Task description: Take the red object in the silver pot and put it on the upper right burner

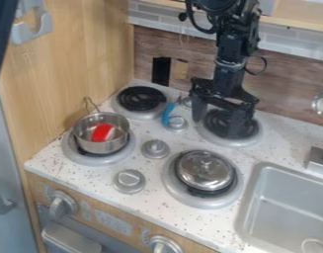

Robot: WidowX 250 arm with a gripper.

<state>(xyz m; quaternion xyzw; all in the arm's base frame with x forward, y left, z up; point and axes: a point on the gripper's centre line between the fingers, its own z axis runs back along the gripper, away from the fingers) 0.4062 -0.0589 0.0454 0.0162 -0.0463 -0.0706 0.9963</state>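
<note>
Red object (103,132), inside pot (101,147): probably light, firm; best pinched across its middle. Hand (218,116): spread wide, well apart from pot.

Blk arm (237,42) comes in at top edge of cam view, right of ctr, running approx. straight down. Wrist (228,74) is vert., w/ gripper (218,122) below it, pointing down, tips lowest. Its 2 fingers (239,121) are spread w/ a wide gap btwn. Blk cable (197,24) loops out beside the upper pt. of the arm.
</note>
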